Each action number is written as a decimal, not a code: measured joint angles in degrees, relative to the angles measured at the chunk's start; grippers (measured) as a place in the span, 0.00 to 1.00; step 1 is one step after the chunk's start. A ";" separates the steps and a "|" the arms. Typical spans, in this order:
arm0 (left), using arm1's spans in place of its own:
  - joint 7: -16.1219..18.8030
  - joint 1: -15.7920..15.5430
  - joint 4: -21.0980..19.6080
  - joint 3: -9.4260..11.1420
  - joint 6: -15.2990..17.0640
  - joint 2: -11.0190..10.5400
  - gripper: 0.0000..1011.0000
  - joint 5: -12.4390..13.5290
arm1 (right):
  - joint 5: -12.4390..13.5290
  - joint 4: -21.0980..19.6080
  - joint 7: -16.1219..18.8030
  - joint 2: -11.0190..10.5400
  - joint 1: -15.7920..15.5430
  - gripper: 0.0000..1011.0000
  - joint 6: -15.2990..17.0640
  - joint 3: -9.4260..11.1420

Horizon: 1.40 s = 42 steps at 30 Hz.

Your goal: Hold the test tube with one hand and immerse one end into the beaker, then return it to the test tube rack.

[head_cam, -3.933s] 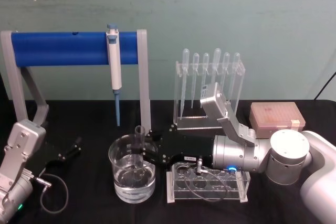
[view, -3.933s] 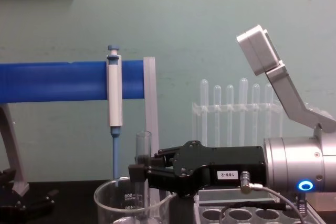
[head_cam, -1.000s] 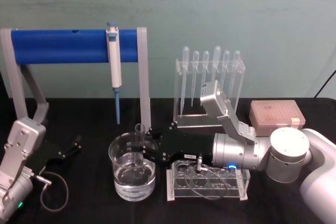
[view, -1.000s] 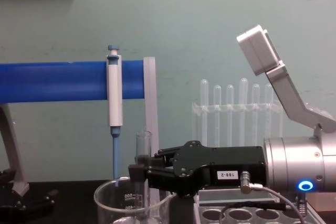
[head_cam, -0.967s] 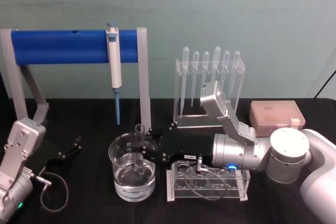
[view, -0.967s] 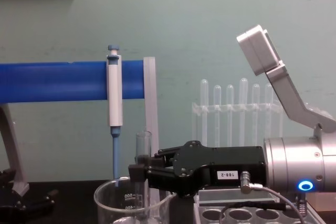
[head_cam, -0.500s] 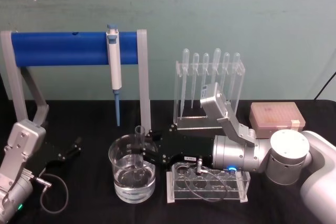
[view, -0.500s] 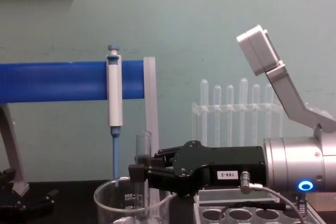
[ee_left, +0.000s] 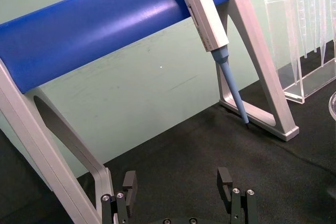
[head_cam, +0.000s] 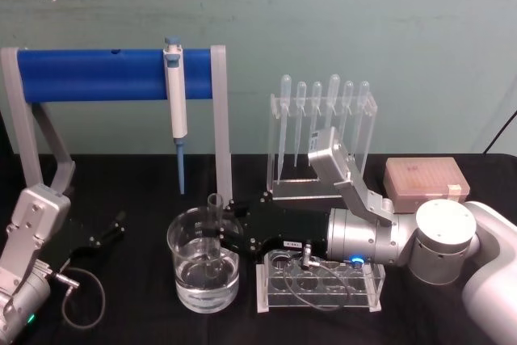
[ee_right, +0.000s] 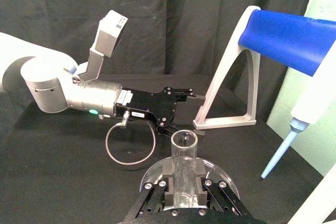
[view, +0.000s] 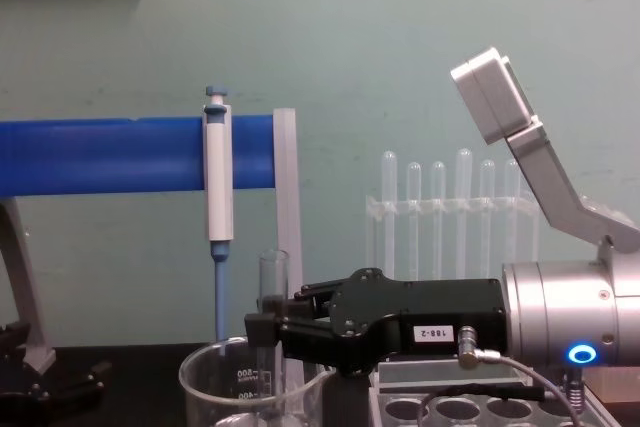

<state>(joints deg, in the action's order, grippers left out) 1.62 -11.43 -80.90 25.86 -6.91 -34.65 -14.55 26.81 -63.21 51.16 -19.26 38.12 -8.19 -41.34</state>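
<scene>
Inside the beaker (head_cam: 173, 250) rim, right gripper (head_cam: 216, 236) clamps test tube (head_cam: 214, 209), left gripper (ee_left: 177, 182) parked wide.

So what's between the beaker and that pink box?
Head view: the clear test tube rack and, above it, the right gripper holding the test tube in the beaker. The left gripper rests open far left.

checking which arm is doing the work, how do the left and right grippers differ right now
The right gripper is shut on the test tube; the left gripper is open and holds nothing. The right gripper reaches over the beaker, holding the tube upright with its lower end inside; the left gripper sits low near the blue stand, apart from the beaker. Both are black and two-fingered.
</scene>
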 joint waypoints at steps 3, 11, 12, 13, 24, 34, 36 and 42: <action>0.00 0.00 0.00 0.00 0.00 0.00 0.99 0.00 | 0.00 0.00 0.00 0.00 0.00 0.22 0.00 0.00; 0.00 0.00 0.00 0.00 0.00 0.00 0.99 0.00 | 0.00 0.00 0.00 0.00 0.00 0.22 0.00 0.00; 0.00 0.00 0.00 0.00 0.00 0.00 0.99 0.00 | 0.00 0.00 0.00 0.00 0.00 0.22 0.00 0.00; 0.00 0.00 0.00 0.00 0.00 0.00 0.99 0.00 | 0.00 0.00 0.00 0.00 0.00 0.22 0.00 0.00; 0.00 0.00 0.00 0.00 0.00 0.00 0.99 0.00 | 0.00 0.00 0.00 0.00 0.00 0.22 0.00 0.00; 0.00 0.00 0.00 0.00 0.00 0.00 0.99 0.00 | 0.00 0.00 0.00 0.00 0.00 0.22 0.00 0.00; 0.00 0.00 0.00 0.00 0.00 0.00 0.99 0.00 | 0.16 0.01 0.43 0.01 0.02 0.22 -0.10 0.07; 0.00 0.00 0.00 0.00 0.00 0.00 0.99 0.00 | 1.54 -2.27 1.75 -0.85 0.09 0.22 0.38 0.66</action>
<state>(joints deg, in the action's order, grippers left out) 1.62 -11.43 -80.90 25.86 -6.91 -34.65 -14.55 28.35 -65.49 52.91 -20.11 38.21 -7.81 -40.68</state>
